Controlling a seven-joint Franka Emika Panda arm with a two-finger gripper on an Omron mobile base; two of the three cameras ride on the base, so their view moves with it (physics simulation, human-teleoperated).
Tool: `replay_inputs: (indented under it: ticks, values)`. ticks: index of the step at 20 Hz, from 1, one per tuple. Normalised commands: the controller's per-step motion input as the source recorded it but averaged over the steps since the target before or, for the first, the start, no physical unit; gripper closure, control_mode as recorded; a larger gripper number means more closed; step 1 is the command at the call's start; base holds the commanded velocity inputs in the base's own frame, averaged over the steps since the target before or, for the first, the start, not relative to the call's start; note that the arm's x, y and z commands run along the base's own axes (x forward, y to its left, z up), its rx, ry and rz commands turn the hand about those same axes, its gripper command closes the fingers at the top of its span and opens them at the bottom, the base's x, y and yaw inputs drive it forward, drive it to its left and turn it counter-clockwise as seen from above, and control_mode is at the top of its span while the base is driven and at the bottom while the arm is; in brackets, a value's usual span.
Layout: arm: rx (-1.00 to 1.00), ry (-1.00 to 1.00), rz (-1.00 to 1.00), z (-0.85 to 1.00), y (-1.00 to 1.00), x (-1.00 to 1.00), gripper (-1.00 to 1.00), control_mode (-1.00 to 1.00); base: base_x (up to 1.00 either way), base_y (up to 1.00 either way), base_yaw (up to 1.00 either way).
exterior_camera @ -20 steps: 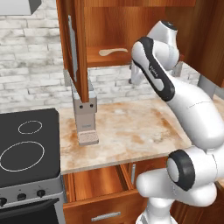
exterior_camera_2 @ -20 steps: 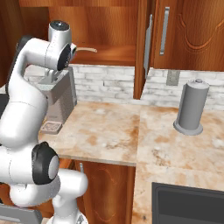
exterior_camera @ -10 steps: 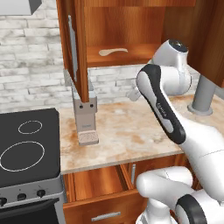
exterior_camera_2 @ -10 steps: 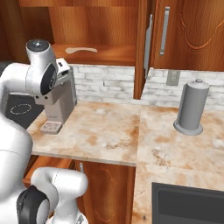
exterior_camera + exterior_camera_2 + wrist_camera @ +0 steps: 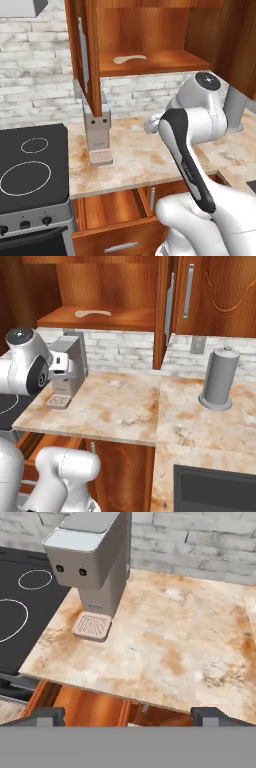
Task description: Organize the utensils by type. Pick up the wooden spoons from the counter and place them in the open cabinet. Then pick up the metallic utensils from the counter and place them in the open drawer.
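While I can't read any brand, label or writing anywhere in these views, the coffee machine (image 5: pixel 95 557) face does show two small dark dots and a small unreadable label below them

Jaws: in the hand view the gripper (image 5: pixel 130 716) has its two dark finger tips near the bottom corners, so wide apart. Nothing between them, touching nothing. It looks down past the front edge of the counter (image 5: pixel 165 647)

Task things:
- wooden spoon (image 5: pixel 129 59) lies flat on the open cabinet shelf (image 5: pixel 165 62), toward its left end, well above the counter. Right base view has the same spoon (image 5: pixel 93 313) on the shelf (image 5: pixel 125 318), left of the hanging cabinet door (image 5: pixel 168 306)
- open drawer (image 5: pixel 107 210) sticks out under the counter's front edge, just right of the stove (image 5: pixel 30 170). In the hand view its wooden inside (image 5: pixel 85 707) shows below the front edge. I can't see anything in the part that shows

Rest:
- coffee machine stands at the counter's left end near the back wall, drip tray (image 5: pixel 91 625) toward the front, beside the stove
- grey paper towel holder (image 5: pixel 218 378) upright on the right section of counter near the back wall
- arm's wrist end is over the counter's right part in the left base view
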Motion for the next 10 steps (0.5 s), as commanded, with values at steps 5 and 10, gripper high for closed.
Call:
replay_inputs:
  ticks: [5, 10]
  values:
    - [0.14, 0.13, -0.32, -0.32, -0.06, -0.38, -1.0, -1.0, 0.0, 0.0, 0.0]
    - [0.07, 0.15, -0.26, -0.39, -0.05, -0.34, -1.0, -1.0, 0.0, 0.0, 0.0]
